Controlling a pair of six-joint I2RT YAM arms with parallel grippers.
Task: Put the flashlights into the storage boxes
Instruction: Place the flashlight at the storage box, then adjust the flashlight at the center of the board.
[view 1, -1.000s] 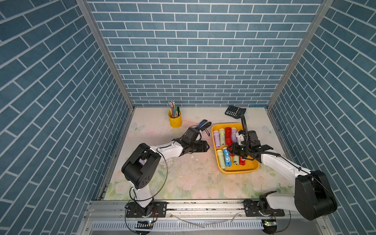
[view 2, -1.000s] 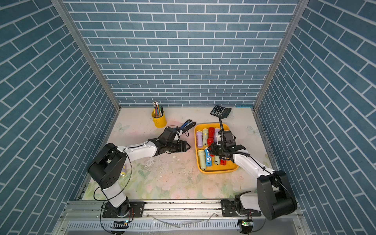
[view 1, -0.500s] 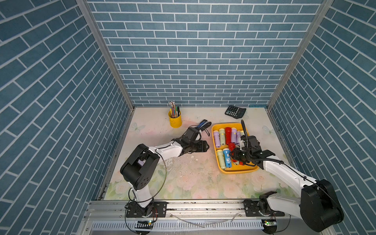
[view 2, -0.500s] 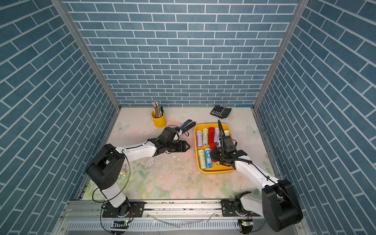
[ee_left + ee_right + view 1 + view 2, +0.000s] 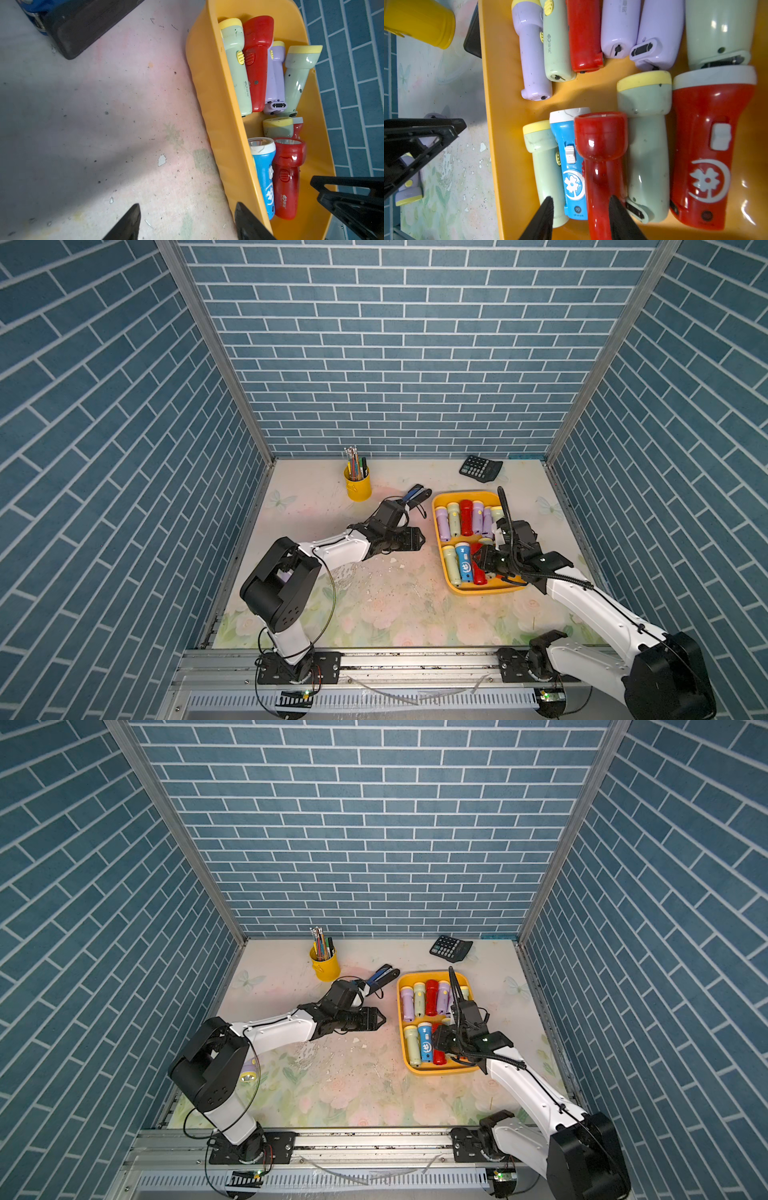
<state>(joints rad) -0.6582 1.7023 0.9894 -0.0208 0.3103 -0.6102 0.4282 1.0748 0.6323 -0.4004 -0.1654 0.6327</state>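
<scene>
The yellow storage box (image 5: 484,591) (image 5: 440,1071) lies right of centre and holds several flashlights in lilac, pale green, red and blue. My right gripper (image 5: 580,200) (image 5: 484,562) hovers over its near row, open. A red flashlight (image 5: 602,145) (image 5: 439,1056) lies between its fingers, tilted on the blue flashlight (image 5: 571,166); only one finger overlaps it. My left gripper (image 5: 187,207) (image 5: 419,539) stands open and holds nothing, low over the table beside the box's outer wall (image 5: 218,104). One lilac flashlight (image 5: 248,1071) (image 5: 409,187) lies on the table by the left arm's base.
A yellow pen cup (image 5: 358,487) stands at the back. A blue-and-black stapler (image 5: 417,494) lies just behind my left gripper. A calculator (image 5: 481,467) sits at the back right. Blue brick walls close in three sides.
My right gripper has come nearer the box's front end with the red flashlight, and its jaws have parted a little. The left arm has not moved.
</scene>
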